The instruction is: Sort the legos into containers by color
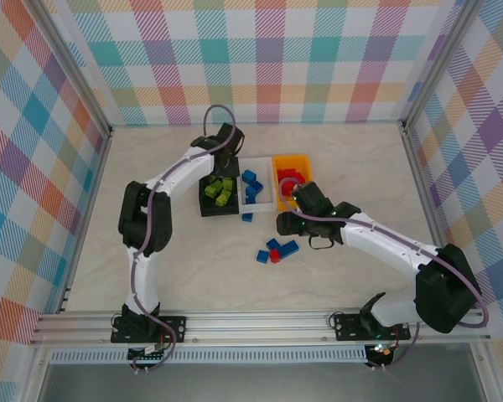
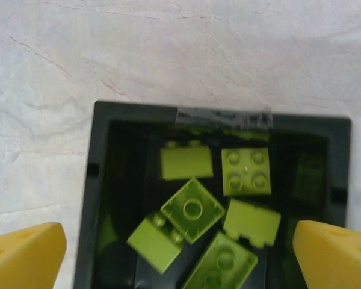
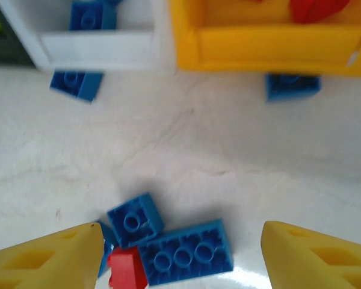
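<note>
My left gripper hangs open over the black bin, which holds several lime green legos; nothing sits between its yellow fingers. The white bin holds blue legos. Red legos lie in the orange-yellow bin. My right gripper is open above a loose cluster on the table: an upturned long blue brick, a small blue brick and a red brick.
One blue brick lies on the table just in front of the white bin, another blue brick in front of the orange-yellow bin. Metal frame posts and plaid walls close in the table on three sides.
</note>
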